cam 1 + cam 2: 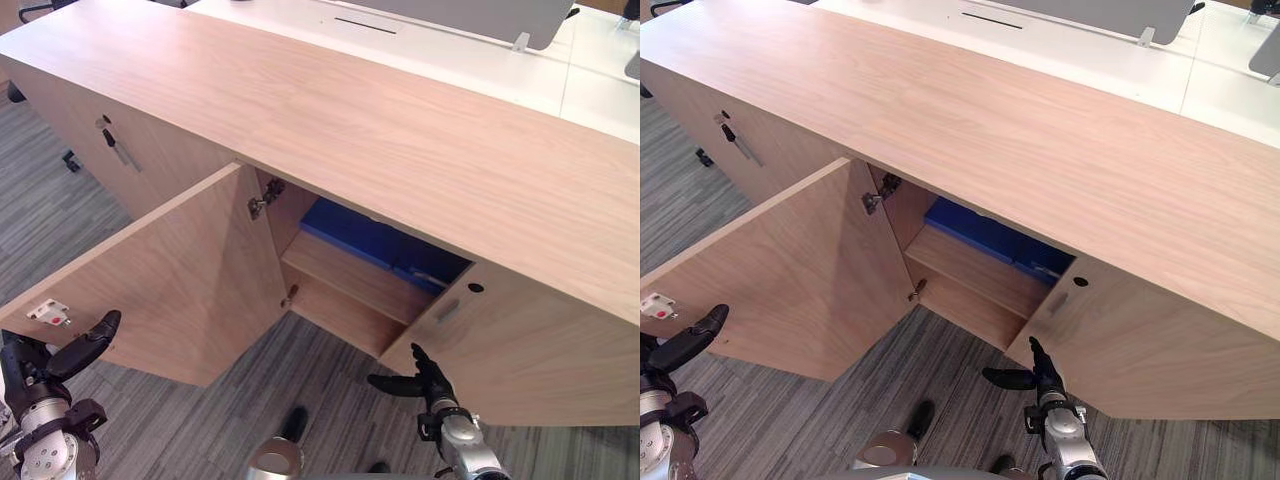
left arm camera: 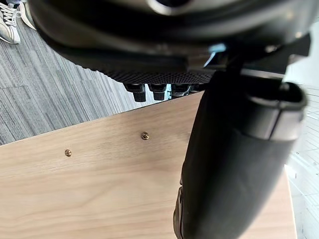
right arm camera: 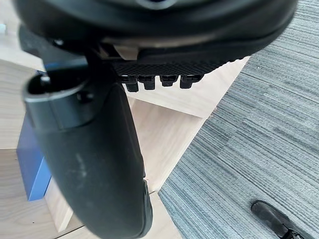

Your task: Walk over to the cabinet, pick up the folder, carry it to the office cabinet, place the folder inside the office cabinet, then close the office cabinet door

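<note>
Both hands are hovering empty in front of the open office cabinet (image 1: 380, 130), and the blue folder (image 1: 370, 243) is lying inside it.

The left hand (image 1: 55, 362) is hanging low at the robot's left with its fingers relaxed and its thumb jutting out, grasping nothing. It is sitting right at the upper outer corner of the swung-open door (image 1: 185, 285); whether it is touching the wood cannot be told. The right hand (image 1: 422, 380) is likewise slack and empty, with its fingers pointing up and its thumb pointing left. It is hovering just beside the bottom corner of the closed right door (image 1: 525, 350), above the grey carpet (image 1: 320, 400). The folder is resting flat on the upper shelf (image 1: 350, 275), well apart from both hands. A white latch plate (image 1: 48, 313) is showing on the open door near the left hand.
</note>
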Tool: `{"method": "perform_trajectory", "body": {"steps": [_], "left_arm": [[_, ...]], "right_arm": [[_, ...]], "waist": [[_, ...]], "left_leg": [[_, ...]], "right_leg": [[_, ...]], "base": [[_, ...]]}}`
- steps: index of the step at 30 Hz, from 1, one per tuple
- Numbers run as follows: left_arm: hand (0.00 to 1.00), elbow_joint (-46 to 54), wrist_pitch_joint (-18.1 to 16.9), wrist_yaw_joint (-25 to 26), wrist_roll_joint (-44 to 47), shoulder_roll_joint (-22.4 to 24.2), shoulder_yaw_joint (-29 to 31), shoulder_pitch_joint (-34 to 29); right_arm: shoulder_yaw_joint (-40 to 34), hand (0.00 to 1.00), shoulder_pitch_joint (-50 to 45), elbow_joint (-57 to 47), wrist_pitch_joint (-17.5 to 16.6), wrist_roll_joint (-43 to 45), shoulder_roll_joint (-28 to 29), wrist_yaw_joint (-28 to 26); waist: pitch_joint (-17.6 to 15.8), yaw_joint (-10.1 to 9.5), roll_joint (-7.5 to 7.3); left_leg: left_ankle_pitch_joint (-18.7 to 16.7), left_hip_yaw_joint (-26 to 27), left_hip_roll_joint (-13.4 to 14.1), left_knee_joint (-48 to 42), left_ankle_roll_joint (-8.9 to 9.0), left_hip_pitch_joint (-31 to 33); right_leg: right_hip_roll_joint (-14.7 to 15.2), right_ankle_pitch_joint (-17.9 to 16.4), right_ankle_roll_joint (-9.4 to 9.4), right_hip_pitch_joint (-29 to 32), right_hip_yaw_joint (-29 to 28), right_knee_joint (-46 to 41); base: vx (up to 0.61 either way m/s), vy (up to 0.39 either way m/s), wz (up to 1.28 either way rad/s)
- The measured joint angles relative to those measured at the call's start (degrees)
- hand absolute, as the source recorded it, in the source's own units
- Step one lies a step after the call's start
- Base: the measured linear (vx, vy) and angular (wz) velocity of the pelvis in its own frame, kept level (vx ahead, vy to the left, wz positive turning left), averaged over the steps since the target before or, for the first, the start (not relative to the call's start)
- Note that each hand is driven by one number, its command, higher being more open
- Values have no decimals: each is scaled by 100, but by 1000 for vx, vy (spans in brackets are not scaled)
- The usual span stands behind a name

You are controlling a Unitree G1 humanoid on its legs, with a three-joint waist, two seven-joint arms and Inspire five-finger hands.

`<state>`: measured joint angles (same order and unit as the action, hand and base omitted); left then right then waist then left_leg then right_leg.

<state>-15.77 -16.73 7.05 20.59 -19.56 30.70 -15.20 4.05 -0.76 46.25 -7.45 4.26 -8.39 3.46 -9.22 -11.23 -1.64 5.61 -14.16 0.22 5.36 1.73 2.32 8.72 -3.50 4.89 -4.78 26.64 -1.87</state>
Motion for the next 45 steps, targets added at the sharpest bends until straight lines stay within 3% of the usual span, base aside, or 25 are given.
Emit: {"method": "perform_trajectory", "body": {"steps": [5, 7, 12, 19, 23, 25, 27, 28, 29, 30, 32, 34, 35, 38, 40, 45], "left_arm": [[100, 728, -6, 54, 27, 389, -230, -678], [100, 1176, -98, 53, 114, 697, -517, -1168], [100, 1505, -310, -47, 307, 931, -1225, -1811], [100, 1431, -288, -99, 301, 932, -1793, -1870], [100, 1033, -242, -95, 242, 939, -2284, -1797], [100, 821, -87, -82, 230, 992, -2494, -1766], [100, 585, 149, -52, 16, 984, -2752, -1713], [100, 542, 275, -33, -173, 893, -2970, -1617], [100, 497, 315, -42, -294, 863, -3122, -1538], [100, 474, 389, -69, -507, 838, -3529, -1462], [100, 360, 620, -211, -835, 621, -4180, -1058], [100, 358, 761, -376, -1212, 560, -4716, -566], [100, 366, 763, -438, -1314, 594, -4760, -427], [100, 481, 756, -445, -1661, 655, -4673, 454], [100, 476, 739, -350, -1852, 596, -4333, 1104], [100, -166, 749, -188, -1997, 157, -3823, 2133]], "right_arm": [[-36, 100, -34, 4, 0, -18, 121, 4], [-131, 100, -75, 15, 0, -60, 227, 2], [-157, 100, -214, 63, 2, -163, 281, 1], [-378, 100, -197, 135, 9, -162, 296, 22], [-379, 100, -10, 149, 10, -162, 208, 90], [-359, 100, 68, 157, 10, -163, 251, 110], [-348, 100, 174, 158, 14, -164, 243, 143], [-319, 100, 205, 155, 6, -167, 344, 153], [-321, 100, 280, 159, -8, -166, 351, 157], [-280, 100, 456, 175, 7, -169, 272, 145], [-233, 100, 601, 208, 57, -170, 328, 139], [-205, 100, 506, 201, 65, -173, 428, 142], [-194, 100, 506, 198, 65, -177, 404, 133], [-118, 100, 584, 179, 68, -206, 395, 109], [-122, 100, 472, 151, 71, -212, 337, 79], [-151, 100, 216, 140, 113, -210, 56, 12]], "waist": [[6, -37, -21], [6, -56, -22], [9, -59, -17], [-7, -34, 68], [-25, 146, 215], [-71, 248, 153], [-135, 392, 147], [-181, 604, -56], [-236, 673, -111], [-339, 701, 42], [-533, 776, 18], [-501, 961, -35], [-491, 956, -30], [-470, 1206, 54], [-460, 1349, 72], [-390, 1441, 202]], "left_leg": [[-40, 127, -58, -1, -9, 1], [-41, 341, -73, -1, -16, 22], [24, 697, -74, -3, -40, 87], [165, 990, 18, -4, -16, 427], [214, 1329, 49, -32, 66, 890], [247, 1553, -26, -298, -30, 1067], [30, 1833, -99, -296, -63, 1029], [-94, 2071, -280, -435, -64, 1108], [-105, 2125, -307, -1249, -355, 1315], [-964, 2045, -125, -1522, -231, 1177], [-872, 2406, -116, -1209, -167, 991], [-753, 2638, -256, -921, -96, 786], [-777, 2721, -289, -869, -135, 760], [-791, 3017, -346, -760, -157, 765], [-781, 3146, -325, -779, -141, 759], [-709, 3191, -244, -793, -308, 692]], "right_leg": [[55, 70, 45, 26, -93, 44], [98, 101, 67, 46, -114, 44], [178, 143, 98, 109, -98, 19], [129, 117, 116, 578, -433, -86], [122, 111, 127, 1277, -1021, -334], [220, 118, 137, 1504, -1194, -324], [256, 149, 149, 1576, -1474, -222], [530, 224, -8, 1718, -1590, -146], [630, 237, 10, 1824, -1638, -212], [491, 257, 29, 1880, -1806, -202], [375, 320, -59, 2035, -1924, -487], [43, 699, -125, 1874, -1882, -499], [53, 758, -119, 1865, -1911, -395], [23, 1009, -291, 1945, -2178, -87], [-29, 1081, -358, 1916, -2264, 123], [-189, 1297, -292, 1737, -2315, 546]], "base": [[-9, 22, -9], [-26, 38, -2], [-44, 40, 7], [-103, 22, 1], [-112, 31, -9], [-42, 64, -36], [25, 122, -32], [3, 152, -17], [9, 137, -57], [18, 112, -89], [-26, 115, -76], [-27, 85, -43], [3, 69, -72], [-5, 88, -67], [48, 0, -36], [126, -42, -25]]}}
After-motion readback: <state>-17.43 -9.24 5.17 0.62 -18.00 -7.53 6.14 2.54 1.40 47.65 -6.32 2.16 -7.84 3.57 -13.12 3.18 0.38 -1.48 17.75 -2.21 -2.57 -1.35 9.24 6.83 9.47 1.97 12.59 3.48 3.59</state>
